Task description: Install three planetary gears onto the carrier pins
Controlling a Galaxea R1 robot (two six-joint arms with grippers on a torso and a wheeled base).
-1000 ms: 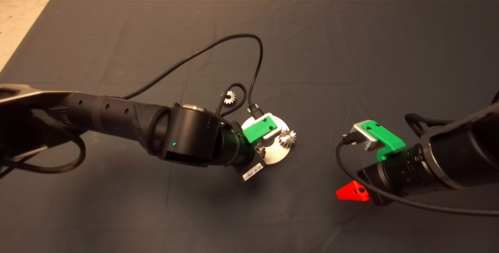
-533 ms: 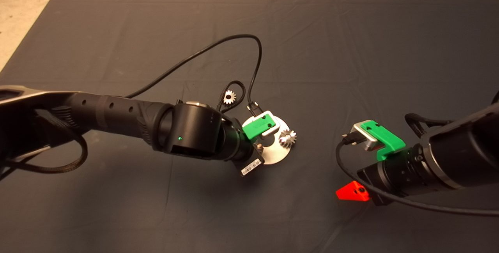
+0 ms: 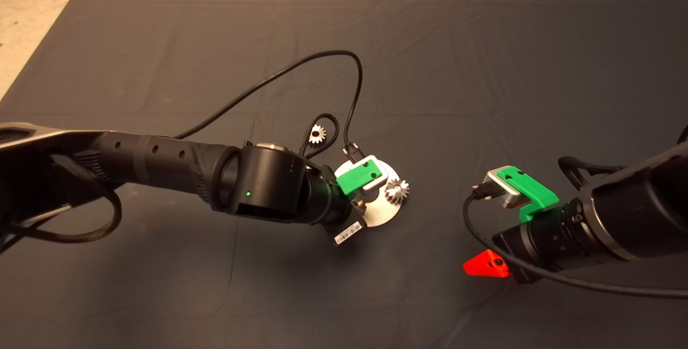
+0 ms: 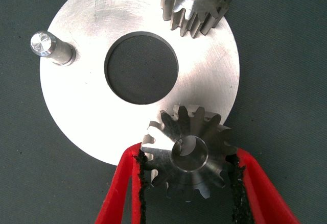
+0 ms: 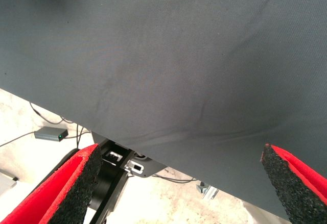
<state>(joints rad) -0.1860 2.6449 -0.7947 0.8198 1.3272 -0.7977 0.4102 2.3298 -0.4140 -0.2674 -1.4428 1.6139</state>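
Planetary gears sit at three spots. One gear (image 4: 196, 2) is seated on a carrier pin at the rim of the shiny carrier disc (image 4: 92, 117). A second gear (image 4: 188, 157) is pinched between the closed jaws of the left gripper (image 4: 188, 183), tilted over the disc's edge, half above the dark mat (image 3: 484, 69). A third gear (image 3: 317, 134) lies loose on the mat just beyond the disc, inside a loop of black cable (image 3: 301, 69). One bare pin (image 4: 48, 48) stands near the disc's opposite rim, beside the large centre hole. The right gripper (image 5: 179, 183) hovers well apart to the right, jaws wide open and holding nothing, over clear mat near the counter's edge.
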